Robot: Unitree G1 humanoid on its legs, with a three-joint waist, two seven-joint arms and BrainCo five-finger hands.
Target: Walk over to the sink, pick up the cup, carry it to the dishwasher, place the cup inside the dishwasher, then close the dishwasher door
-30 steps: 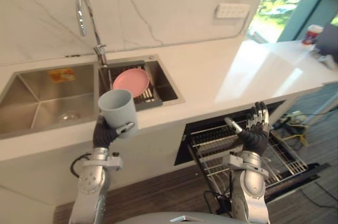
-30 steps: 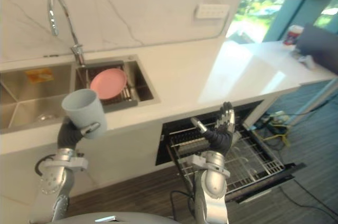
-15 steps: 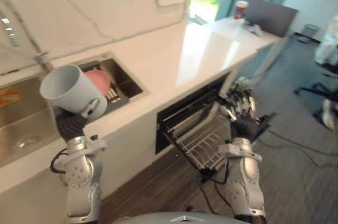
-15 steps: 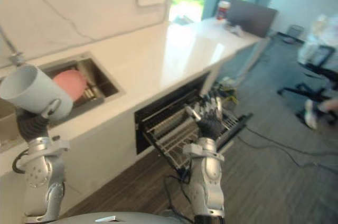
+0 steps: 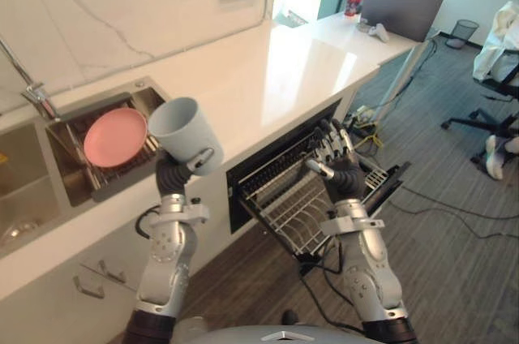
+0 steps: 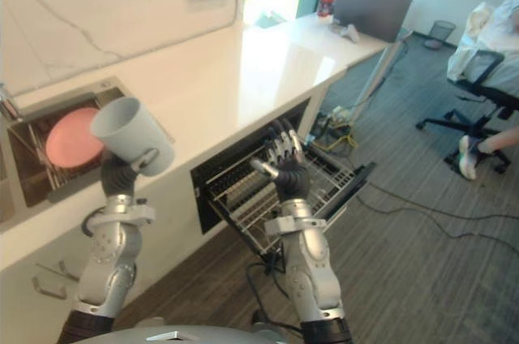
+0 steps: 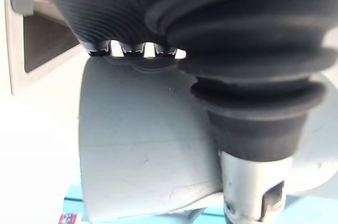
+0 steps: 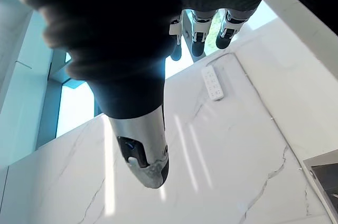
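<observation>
No lettering, number or sign is clear enough to read on any surface here.

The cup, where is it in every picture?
Left eye view: cup left of centre, in the left hand.
Right eye view: cup at left, in that hand.
Left wrist view: cup close up, against the hand's cover.
Shared landmark: pink plate left of it.

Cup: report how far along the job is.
Done: the cup is out of the sink, gripped in the left robot hand. In hand: carrying it, held up by the counter beside the open dishwasher; the right robot hand hangs open over the pulled-out rack. Left: set the cup in the rack, close the door.
</observation>
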